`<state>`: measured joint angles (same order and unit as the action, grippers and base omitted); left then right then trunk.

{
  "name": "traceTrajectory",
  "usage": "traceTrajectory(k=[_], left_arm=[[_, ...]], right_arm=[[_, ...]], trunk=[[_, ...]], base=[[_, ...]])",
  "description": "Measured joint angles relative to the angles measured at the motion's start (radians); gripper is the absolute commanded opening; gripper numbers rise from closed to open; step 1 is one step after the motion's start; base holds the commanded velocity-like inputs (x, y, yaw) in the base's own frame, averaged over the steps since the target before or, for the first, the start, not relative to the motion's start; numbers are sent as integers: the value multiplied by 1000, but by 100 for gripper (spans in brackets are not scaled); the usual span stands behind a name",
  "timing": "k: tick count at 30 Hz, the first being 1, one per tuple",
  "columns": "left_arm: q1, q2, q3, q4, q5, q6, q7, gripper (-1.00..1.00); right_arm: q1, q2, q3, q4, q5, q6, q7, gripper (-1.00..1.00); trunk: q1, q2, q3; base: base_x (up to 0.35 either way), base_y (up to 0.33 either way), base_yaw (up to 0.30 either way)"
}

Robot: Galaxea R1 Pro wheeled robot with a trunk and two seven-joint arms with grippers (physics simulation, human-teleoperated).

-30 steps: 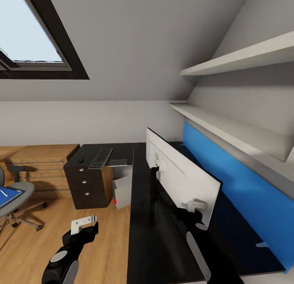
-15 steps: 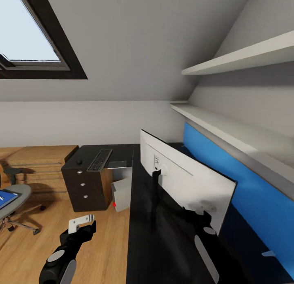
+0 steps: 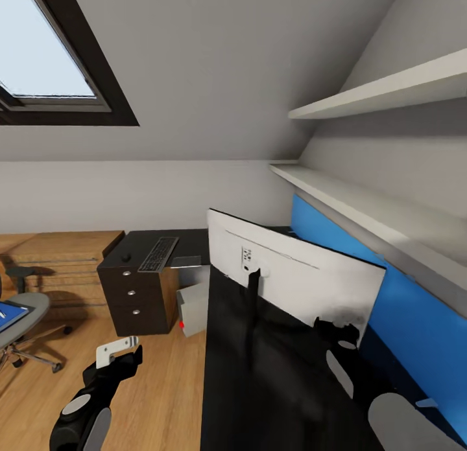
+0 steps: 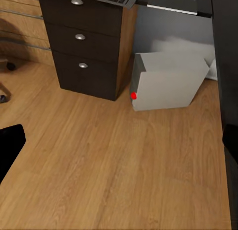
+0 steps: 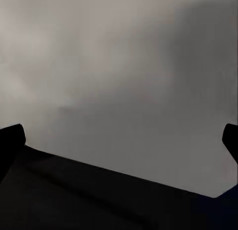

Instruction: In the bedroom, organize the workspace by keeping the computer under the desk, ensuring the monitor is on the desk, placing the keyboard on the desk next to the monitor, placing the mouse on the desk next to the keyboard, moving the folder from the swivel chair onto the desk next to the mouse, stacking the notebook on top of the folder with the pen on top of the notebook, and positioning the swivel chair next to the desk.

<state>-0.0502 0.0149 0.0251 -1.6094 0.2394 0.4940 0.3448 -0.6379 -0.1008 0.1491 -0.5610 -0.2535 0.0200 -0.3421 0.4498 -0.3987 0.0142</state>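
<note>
**Monitor on desk, right gripper at its rear panel**

The monitor (image 3: 305, 279) stands on the near wing of the black desk (image 3: 259, 386), white rear panel toward the head camera, in front of the blue wall panel (image 3: 395, 308). The right gripper (image 3: 340, 331) is at the lower edge of that rear panel. In the right wrist view both fingertips (image 5: 11, 141) sit at the frame edges, spread wide, with the pale panel between them; contact cannot be determined.

The left gripper (image 3: 117, 354) hangs over the wooden floor (image 3: 162, 386) beside the desk. Its fingertips (image 4: 11, 145) are set wide apart with nothing between them.

The keyboard (image 3: 159, 253) lies on the far wing of the desk, above the drawers (image 3: 133, 294). The mouse (image 3: 126, 257) sits just beside it. The computer (image 3: 193, 307) stands on the floor under the desk, red button facing outward. The swivel chair (image 3: 23, 315) is well apart from the desk, with the blue folder (image 3: 10, 315) on its seat.
</note>
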Motion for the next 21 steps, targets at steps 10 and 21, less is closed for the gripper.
traceTrajectory(k=[10, 21], left_arm=[[0, 0, 4, -2, 0, 0, 0, 100], [0, 0, 5, 3, -1, 1, 0, 100]], right_arm=[[-101, -14, 1, 97, 2, -50, 1, 100], [-129, -28, 2, 206, -6, -120, 2, 100]], trunk=[[0, 0, 0], [0, 0, 0]], base=[[0, 0, 0], [-7, 0, 0]])
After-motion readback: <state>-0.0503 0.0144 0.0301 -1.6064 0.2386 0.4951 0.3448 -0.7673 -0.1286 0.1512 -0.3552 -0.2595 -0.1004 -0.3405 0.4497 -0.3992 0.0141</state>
